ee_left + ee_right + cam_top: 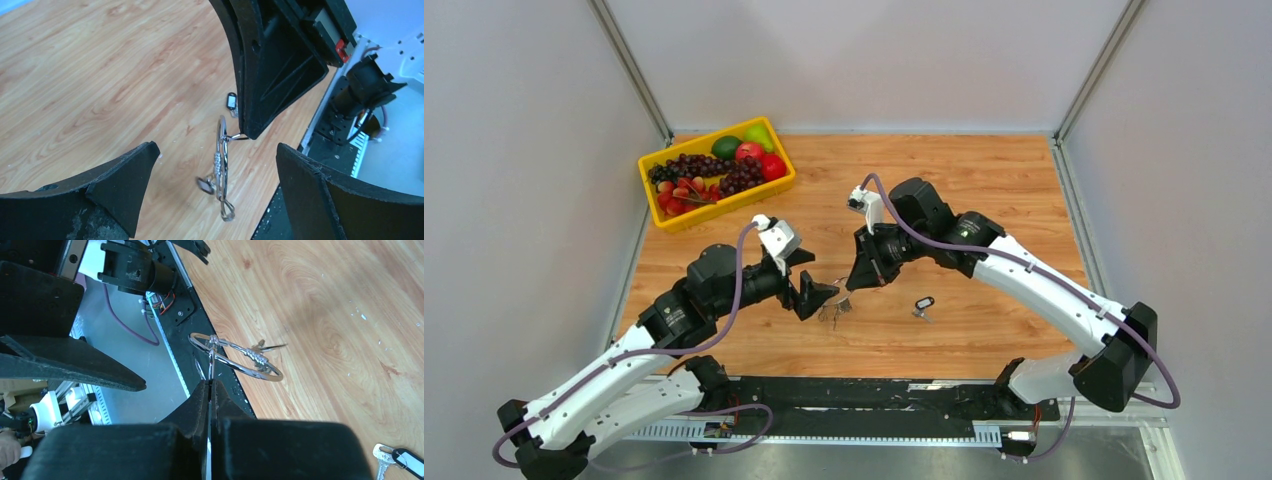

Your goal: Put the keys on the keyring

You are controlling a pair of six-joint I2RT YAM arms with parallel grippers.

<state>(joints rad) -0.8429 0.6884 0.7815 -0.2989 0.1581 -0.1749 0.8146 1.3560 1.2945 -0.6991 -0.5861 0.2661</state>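
The keyring [838, 297] is a thin silver wire ring with tiny silver keys dangling, held in the air above the table. My right gripper [857, 279] is shut on a thin silver piece attached to the ring; in the right wrist view the ring [235, 358] hangs just beyond the closed tips [210, 383]. My left gripper [820, 296] is open, and the ring [221, 150] hangs edge-on between its spread fingers [125, 175] without touching them. The silver key [923, 303] with a black tag lies on the table to the right, also in the left wrist view [231, 100] and the right wrist view [402, 458].
A yellow basket [650, 183] of fruit stands at the back left. A black base rail [874, 393] runs along the table's near edge. Grey walls enclose the wooden table on three sides.
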